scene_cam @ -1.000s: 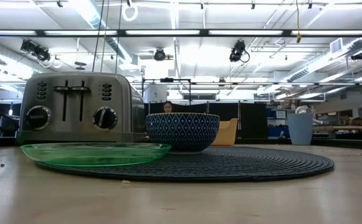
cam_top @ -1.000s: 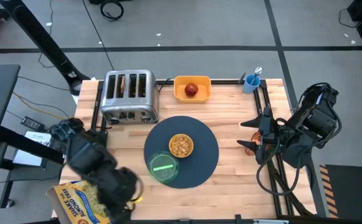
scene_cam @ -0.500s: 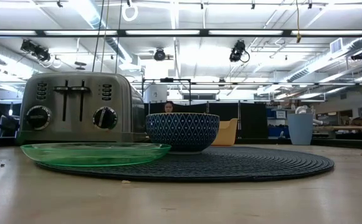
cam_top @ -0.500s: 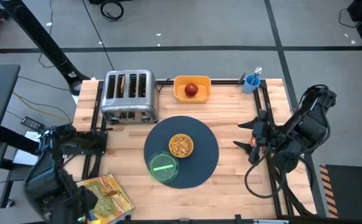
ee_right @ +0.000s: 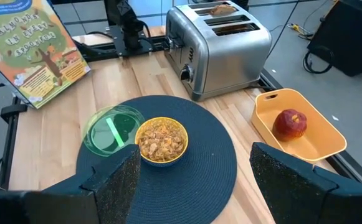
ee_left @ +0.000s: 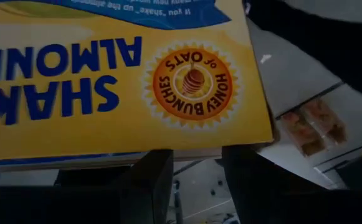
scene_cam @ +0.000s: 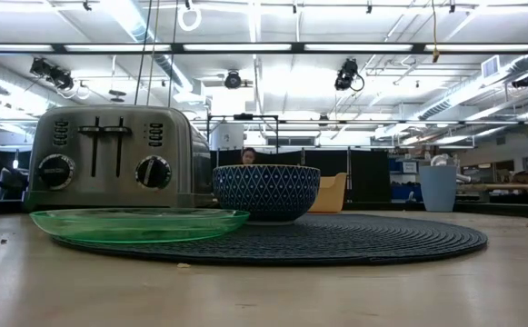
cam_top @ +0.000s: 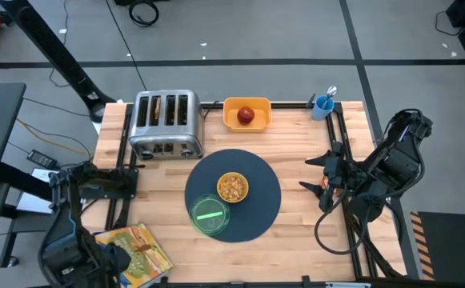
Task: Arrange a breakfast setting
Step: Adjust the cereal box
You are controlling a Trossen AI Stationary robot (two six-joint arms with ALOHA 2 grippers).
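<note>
The dark blue-grey mat (cam_top: 256,200) lies mid-table. On it stand a yellow bowl of cereal (cam_top: 232,187) and, nearer, a green plate (cam_top: 209,214). A red apple (cam_top: 246,116) sits in the yellow tub (cam_top: 260,108) at the far edge. Brown toast (ee_right: 221,9) stands in the toaster's slots. Over the table's near left corner my left gripper (ee_left: 196,163) is shut on a yellow cereal box (cam_top: 134,252). My right gripper (ee_right: 199,193) hangs open at the table's right edge with nothing between its fingers. My left gripper has the cereal box by one edge (ee_left: 193,152), with a finger (ee_left: 152,180) on either side of that edge. The box itself hides how far the fingers reach. It hangs tilted and clear of the table, its printed back (ee_right: 28,43) turned upward.
The silver toaster (cam_top: 166,124) stands at the far left, beside the tub. A blue cup (cam_top: 323,105) sits at the far right corner. Dark frame rails (cam_top: 340,152) run along the table's left and right edges. Bare wood lies right of the mat.
My left gripper has swung toward the table's left, out past the near left corner, rolling as it went. The cereal box has come with it and turned over: its front face was up, now its back is.
</note>
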